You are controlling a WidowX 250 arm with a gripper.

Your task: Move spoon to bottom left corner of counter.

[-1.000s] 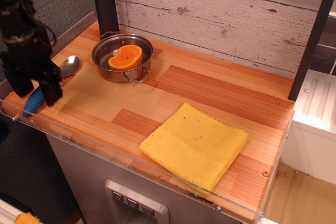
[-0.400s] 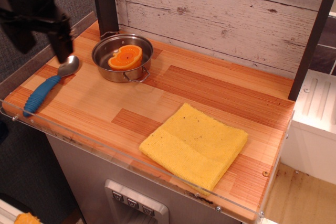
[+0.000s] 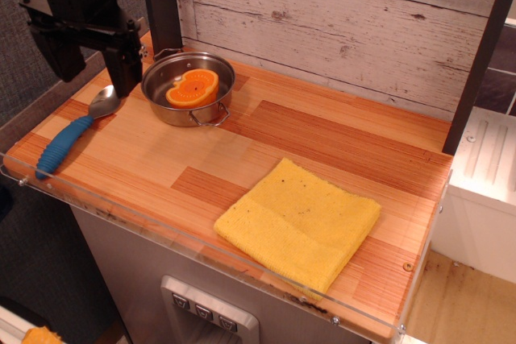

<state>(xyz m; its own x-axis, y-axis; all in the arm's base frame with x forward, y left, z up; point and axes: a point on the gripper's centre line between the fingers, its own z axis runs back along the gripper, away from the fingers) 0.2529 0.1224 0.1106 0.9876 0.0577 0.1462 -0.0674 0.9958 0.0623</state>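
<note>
Gripper (image 3: 95, 60) — fingers spread, holding nothing — now farther right at upper left, above the spoon (image 3: 71, 132), unmoved at the counter's (image 3: 322, 138) left corner.

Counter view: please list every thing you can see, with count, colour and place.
counter: one, light and reddish-brown wood, clear front edge, fills the middle.
spoon: one, silver bowl, blue handle, lying at the counter's left end near the front corner.
pot: one, silver metal, back left of the counter.
orange piece: one, orange, inside the pot.
cloth: one, yellow, folded, front right of the counter.
wall: one, whitewashed planks, behind the counter.
gripper: one, black, open, above the counter's left end, holding nothing.
</note>
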